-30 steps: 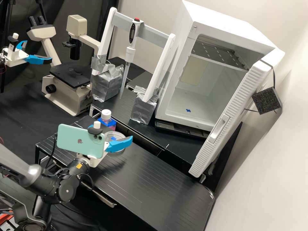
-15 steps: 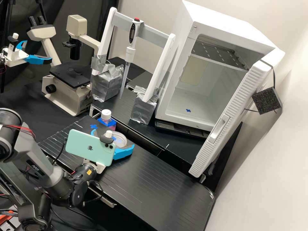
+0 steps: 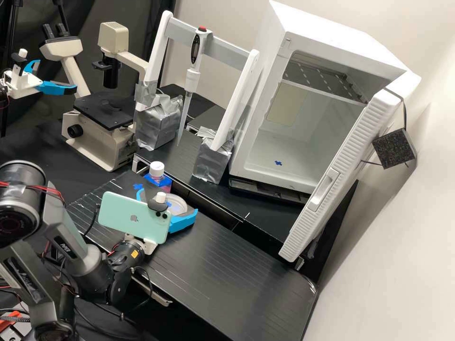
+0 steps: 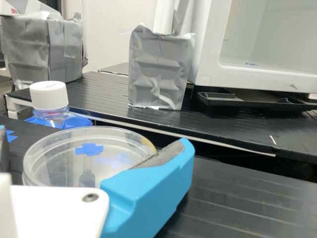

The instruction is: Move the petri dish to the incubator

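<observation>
Your end effector (image 3: 168, 202) around the petri dish (image 3: 176, 204), front counter (image 3: 227, 265).
Your two blue fingers (image 4: 153, 193) stand apart, one to each side of the dish; whether either touches its wall, you can't tell. Clear dish lies flat near the front counter's far edge, toward its left end. Just behind your end effector, a mint phone (image 3: 134, 219) on its mount. Beyond the dish, near the far left corner: white-capped bottle (image 3: 157, 168) in a blue holder (image 3: 166, 182). On the rear counter (image 3: 256, 208) you have the pipette (image 3: 192, 80) upright in its white stand (image 3: 237, 102), and, toward the right end, the incubator (image 3: 265, 173), door (image 3: 332, 175) open, blue mark (image 3: 278, 163) on its floor. Microscope (image 3: 97, 137) well left of the incubator.
</observation>
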Robot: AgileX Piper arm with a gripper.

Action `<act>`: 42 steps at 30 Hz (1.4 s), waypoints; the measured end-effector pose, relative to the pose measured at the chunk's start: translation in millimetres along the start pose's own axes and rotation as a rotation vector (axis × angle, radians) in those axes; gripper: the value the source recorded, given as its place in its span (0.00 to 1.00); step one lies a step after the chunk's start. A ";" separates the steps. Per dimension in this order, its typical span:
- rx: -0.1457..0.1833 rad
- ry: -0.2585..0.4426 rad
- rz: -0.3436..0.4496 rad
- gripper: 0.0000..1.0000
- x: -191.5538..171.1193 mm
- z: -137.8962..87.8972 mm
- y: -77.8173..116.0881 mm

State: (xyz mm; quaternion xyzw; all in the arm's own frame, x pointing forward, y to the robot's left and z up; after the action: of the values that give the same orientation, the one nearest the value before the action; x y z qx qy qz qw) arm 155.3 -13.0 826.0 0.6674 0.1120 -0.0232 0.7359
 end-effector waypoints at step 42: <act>0.096 -0.115 0.402 0.00 -6.7 -2.5 35.0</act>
State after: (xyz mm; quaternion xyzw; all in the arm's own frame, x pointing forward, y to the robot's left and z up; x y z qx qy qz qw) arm 154.8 -7.5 861.3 0.7080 -0.0667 0.0809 0.6984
